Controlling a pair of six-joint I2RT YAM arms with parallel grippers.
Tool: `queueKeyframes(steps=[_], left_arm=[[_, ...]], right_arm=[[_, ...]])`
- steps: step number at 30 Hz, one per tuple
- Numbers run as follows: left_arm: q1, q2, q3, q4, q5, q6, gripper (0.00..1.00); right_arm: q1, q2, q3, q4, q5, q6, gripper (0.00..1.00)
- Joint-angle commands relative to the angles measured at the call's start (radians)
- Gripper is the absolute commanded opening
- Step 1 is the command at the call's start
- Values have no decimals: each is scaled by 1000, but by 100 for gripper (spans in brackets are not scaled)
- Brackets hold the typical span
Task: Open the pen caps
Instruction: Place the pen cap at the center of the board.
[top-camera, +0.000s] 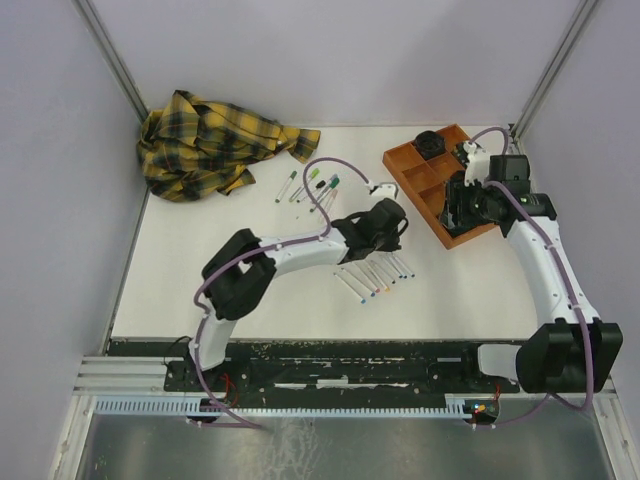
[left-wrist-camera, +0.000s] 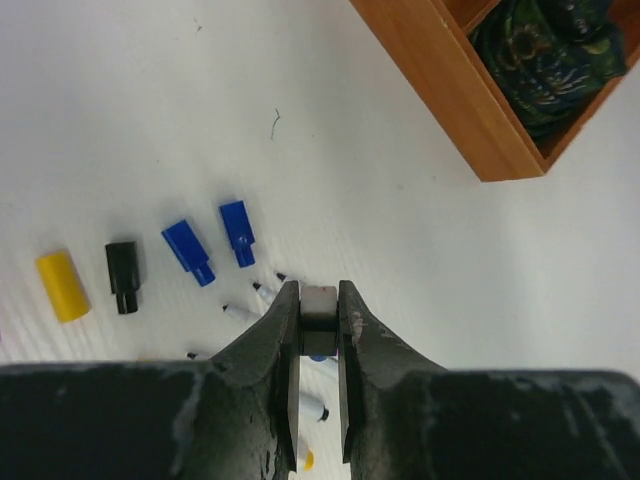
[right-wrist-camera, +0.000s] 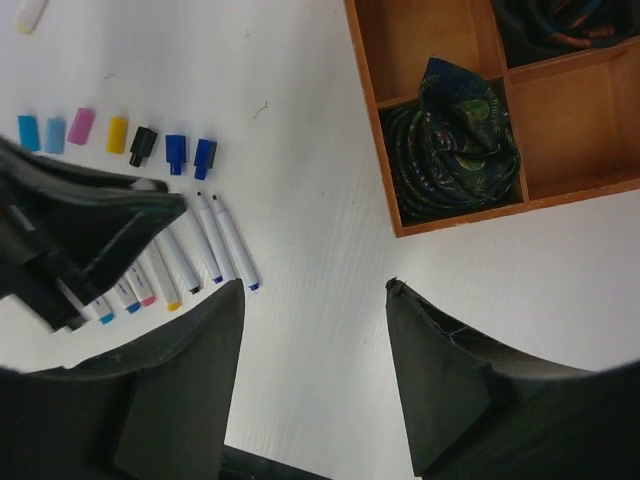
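Looking down from above, I see several pens with pen caps (top-camera: 333, 182) still on, green and black, lying near the plaid shirt (top-camera: 215, 140). Their long axes slant, capped ends toward the far right. They sit left of and beyond my left gripper (left-wrist-camera: 318, 296), the nearer arm. That gripper is pinched on a small pale piece (left-wrist-camera: 319, 318); I cannot tell whether it is a cap or a barrel end. Loose caps (left-wrist-camera: 188, 250), yellow, black and blue, lie in a row just left of it in its wrist view. Farther right, my right gripper (right-wrist-camera: 313, 290) hangs with jaws wide apart and empty beside the orange tray (right-wrist-camera: 372, 130), well apart from any capped pen.
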Motion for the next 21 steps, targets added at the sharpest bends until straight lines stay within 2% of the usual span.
queueKeyframes(steps=[1,6,12,21], left_arm=[[-21,152,269,-262,-129,126,4],[-31,284,462,-350,-159,191,6],[-31,409,610,-419,-184,224,9],[-29,458,677,-441,-196,241,15]], right_arm=[[-19,-71,-30,71,-82,18,66],[-30,-87,-34,83,-63,23,66],[-37,-99,-38,94,-41,33,66],[-43,-99,-41,97,-52,39,66]])
